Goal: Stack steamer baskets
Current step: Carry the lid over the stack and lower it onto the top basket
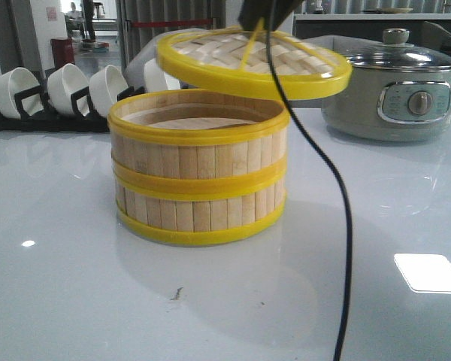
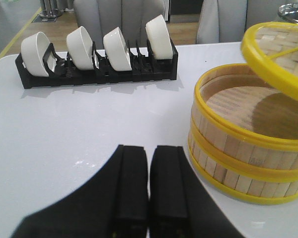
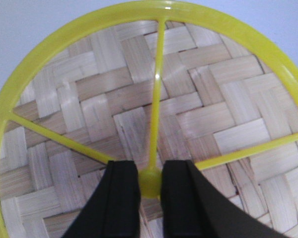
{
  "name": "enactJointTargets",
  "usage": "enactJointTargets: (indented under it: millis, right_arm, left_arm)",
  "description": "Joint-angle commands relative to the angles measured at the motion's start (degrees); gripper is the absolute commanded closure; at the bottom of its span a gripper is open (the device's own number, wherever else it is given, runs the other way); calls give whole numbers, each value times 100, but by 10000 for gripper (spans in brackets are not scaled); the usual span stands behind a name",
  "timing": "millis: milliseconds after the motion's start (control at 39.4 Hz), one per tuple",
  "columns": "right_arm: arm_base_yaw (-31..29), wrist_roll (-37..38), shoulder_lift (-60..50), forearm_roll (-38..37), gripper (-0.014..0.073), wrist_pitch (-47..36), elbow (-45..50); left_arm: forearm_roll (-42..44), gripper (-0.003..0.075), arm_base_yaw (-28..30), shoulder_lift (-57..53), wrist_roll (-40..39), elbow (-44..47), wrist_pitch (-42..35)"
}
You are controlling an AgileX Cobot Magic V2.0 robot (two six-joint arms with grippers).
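Front view gives me two steamer baskets [image 1: 199, 177] stacked upright on the glossy white desk [image 1: 60, 286]; I see only a pale liner in the open top one. My right gripper [image 3: 150, 183] has its jaws clamped on the yellow hub of the lid [image 1: 252, 60], which hangs tilted just above the stack, off toward the grey-green pot [image 1: 395, 94]. My left gripper [image 2: 149, 183] sits beside the stack, jaws together. Behind the stack, white bowls [image 2: 79, 47] stand in a black rack [image 2: 97, 72].

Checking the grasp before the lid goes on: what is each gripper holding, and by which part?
The right gripper pinches the lid by its yellow centre hub. The left gripper is shut and holds nothing.
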Motion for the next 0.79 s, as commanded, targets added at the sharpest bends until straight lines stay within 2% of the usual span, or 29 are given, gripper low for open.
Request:
enactJointTargets:
  millis: [0,305,762]
  right_arm:
    - [200,-40,-5,59,538,-188,-581]
    - [457,-40,689,59,538,-7,-1400]
    - [475,-40,875,-79,538,-26,-1434]
  left_arm:
    - [-74,615,-35,-13,-48,-171,-521]
    - [-74,615,-35,-13,-48,-171,-521]
    - [-74,615,-35,-13,-48,-171,-521]
